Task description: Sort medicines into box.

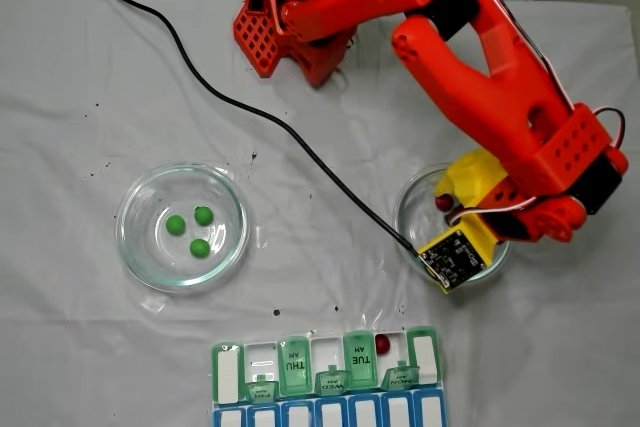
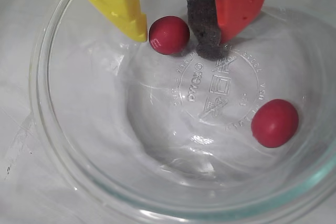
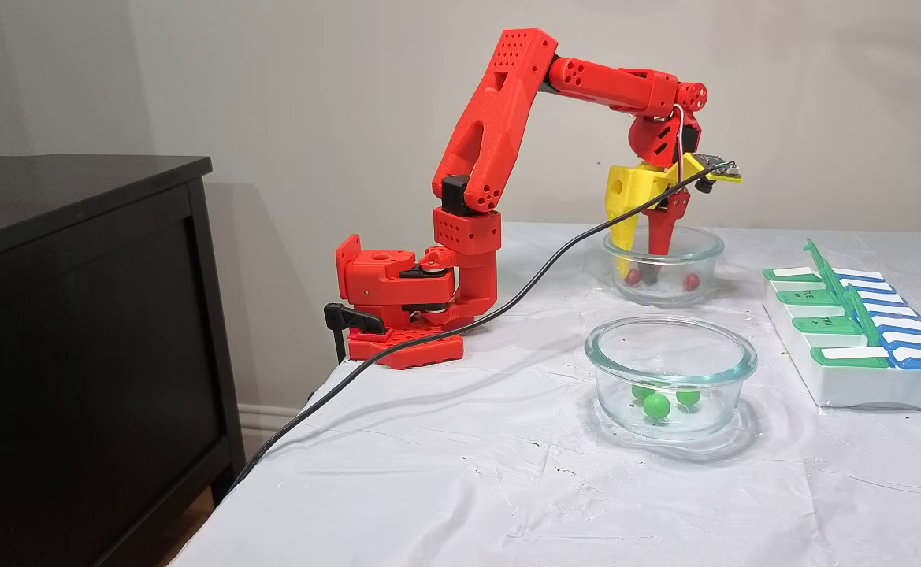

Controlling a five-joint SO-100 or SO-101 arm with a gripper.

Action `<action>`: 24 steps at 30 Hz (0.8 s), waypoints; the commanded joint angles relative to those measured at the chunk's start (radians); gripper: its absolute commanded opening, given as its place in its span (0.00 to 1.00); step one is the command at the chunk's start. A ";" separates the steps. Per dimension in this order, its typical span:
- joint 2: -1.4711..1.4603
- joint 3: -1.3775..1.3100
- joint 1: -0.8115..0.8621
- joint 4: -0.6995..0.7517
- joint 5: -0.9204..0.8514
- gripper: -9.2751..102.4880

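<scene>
2 red balls lie in the far glass dish (image 2: 58, 145). In the wrist view one red ball (image 2: 169, 35) sits between the gripper (image 2: 181, 38) tips, jaws narrowly apart, yellow finger (image 2: 113, 1) touching it; the other red ball (image 2: 274, 123) lies apart. A fixed view from above shows a third red ball (image 1: 382, 343) in an open pill organizer (image 1: 330, 379) compartment, and 3 green balls (image 1: 190, 229) in another dish (image 1: 135, 247). White cloth (image 3: 468, 472) on table, dark cabinet (image 3: 74, 331) beside. Organizer's long axis runs left-right there.
</scene>
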 commanded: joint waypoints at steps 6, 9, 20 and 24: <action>-0.002 -0.015 -0.018 0.008 0.002 0.11; 0.002 -0.017 -0.018 0.008 -0.003 0.10; 0.063 -0.060 0.026 0.006 -0.017 0.08; 0.137 -0.087 0.055 -0.003 -0.034 0.08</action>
